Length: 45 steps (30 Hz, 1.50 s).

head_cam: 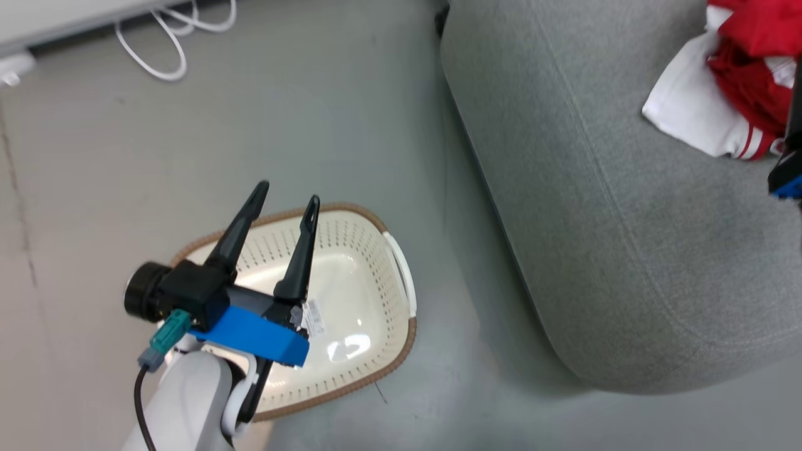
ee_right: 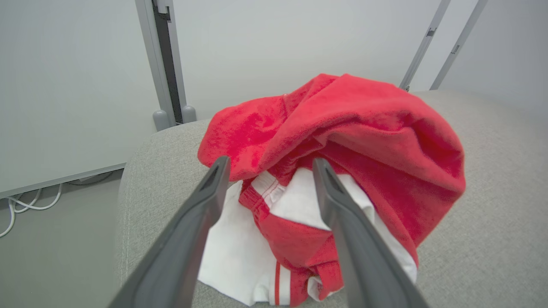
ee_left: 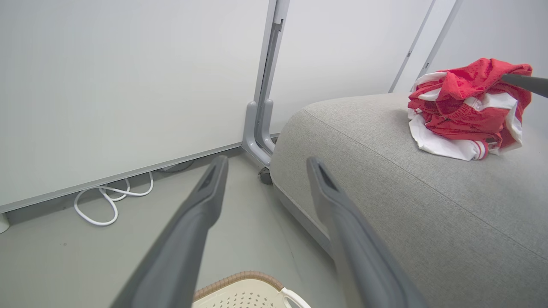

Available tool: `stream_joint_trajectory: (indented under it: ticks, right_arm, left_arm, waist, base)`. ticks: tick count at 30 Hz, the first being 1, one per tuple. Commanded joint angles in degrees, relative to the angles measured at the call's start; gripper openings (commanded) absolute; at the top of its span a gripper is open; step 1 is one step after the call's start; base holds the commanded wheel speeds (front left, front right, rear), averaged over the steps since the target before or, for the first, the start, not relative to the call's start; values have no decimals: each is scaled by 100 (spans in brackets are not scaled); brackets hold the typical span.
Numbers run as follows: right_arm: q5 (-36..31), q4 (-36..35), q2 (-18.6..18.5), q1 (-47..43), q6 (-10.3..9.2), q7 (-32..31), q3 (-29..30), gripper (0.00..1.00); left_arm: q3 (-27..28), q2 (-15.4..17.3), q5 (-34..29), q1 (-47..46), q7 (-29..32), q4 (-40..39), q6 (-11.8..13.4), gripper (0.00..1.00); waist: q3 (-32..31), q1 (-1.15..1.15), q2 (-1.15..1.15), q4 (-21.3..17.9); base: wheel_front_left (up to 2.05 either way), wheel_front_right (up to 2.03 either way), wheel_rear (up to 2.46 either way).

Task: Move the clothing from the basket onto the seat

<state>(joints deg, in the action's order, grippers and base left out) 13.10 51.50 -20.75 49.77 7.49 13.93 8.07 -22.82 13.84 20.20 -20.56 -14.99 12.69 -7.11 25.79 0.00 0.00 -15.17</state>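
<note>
- The clothing (ee_right: 342, 128) lay on the seat (head_cam: 595, 219) as a crumpled heap of soft red knit with white trim. A smooth white piece (head_cam: 686, 119) spread beneath it.
- The seat was covered in coarse grey woven fabric, with rounded edges and a seam running along its edge.
- The basket (head_cam: 351, 250) stood on the floor (head_cam: 282, 94) just beside the seat. It was cream perforated plastic with a brown woven rim, a white side handle (head_cam: 401, 275) and a barcode label (head_cam: 313, 316). Its glossy bottom caught a light reflection.
- The left jaws were spread wide above the basket and gripped nothing. Their dark tapered fingers (head_cam: 301, 250) pointed away from the robot.
- The right jaws were spread wide over the heap and pinched nothing. Whether the fingers (ee_right: 201, 214) touched the cloth could not be determined.
- A looped white cable (head_cam: 163, 62) lay on the smooth grey floor along a pale wall panel (ee_left: 128, 85). A grey metal post (ee_left: 267, 85) stood at the seat's end.
- The left arm's blue-trimmed wrist (head_cam: 250, 332) obstructed the head view of the basket's near side.
- The heap showed no definite long axis. In the right wrist view, its red-striped white hem (ee_right: 278, 282) pointed toward the jaws.
</note>
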Motion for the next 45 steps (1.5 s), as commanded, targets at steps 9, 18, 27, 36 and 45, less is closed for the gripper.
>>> stream_joint_trajectory:
  ticks: [9,18,27,36,45]
  right_arm:
    - [-242,-851,139,-1386,1,-163,-292,100]
    - [-637,-2503,703,-2931,2,-423,-307,100]
    - [-841,-3899,1406,-4108,1,-891,-410,100]
    - [-813,-4257,1670,-4734,1,-982,-402,100]
    - [-744,-4240,1775,-4917,1,-991,-452,100]
  left_arm:
    - [658,-436,-48,905,-27,135,-52,100]
    - [1084,-562,-77,1467,-22,218,-37,100]
    - [1441,-643,-95,1701,-23,367,-38,100]
    - [1492,-663,46,1739,-22,721,-38,100]
    - [1470,-591,149,1786,-23,862,-39,100]
  waist:
    - [-1611,0,0,613]
    - [-2146,0,0,968]
    - [-2417,0,0,1327]
    - [-2629,0,0,1603]
    - [-2709,0,0,1607]
  base:
    - [0,0,0]
    - [0,0,0]
    - [0,0,0]
    - [0,0,0]
    - [0,0,0]
